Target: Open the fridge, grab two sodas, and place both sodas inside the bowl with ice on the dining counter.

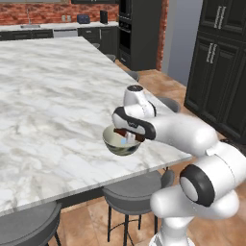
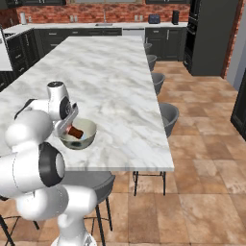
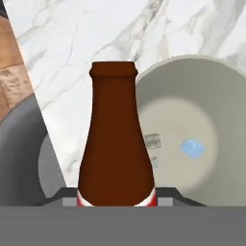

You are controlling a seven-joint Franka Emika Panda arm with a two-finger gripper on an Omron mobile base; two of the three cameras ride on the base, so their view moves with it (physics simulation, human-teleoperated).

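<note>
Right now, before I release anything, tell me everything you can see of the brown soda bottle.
The brown bottle is dark glossy brown with a wide body narrowing to a neck with a flared lip, and a red-and-white band near its base. The gripper is closed on its lower body. In the base views it lies tilted, nearly sideways, over the bowl at the near edge of the dining counter. Whether it touches the bowl's rim I cannot tell. Pale ice cubes lie in the bowl beside it.

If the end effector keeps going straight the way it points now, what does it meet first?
The end effector, shut on the brown bottle, points at the bowl and white counter. The bottle's mouth would probably meet the bowl's rim or the counter beside it first; depth is unclear.
</note>
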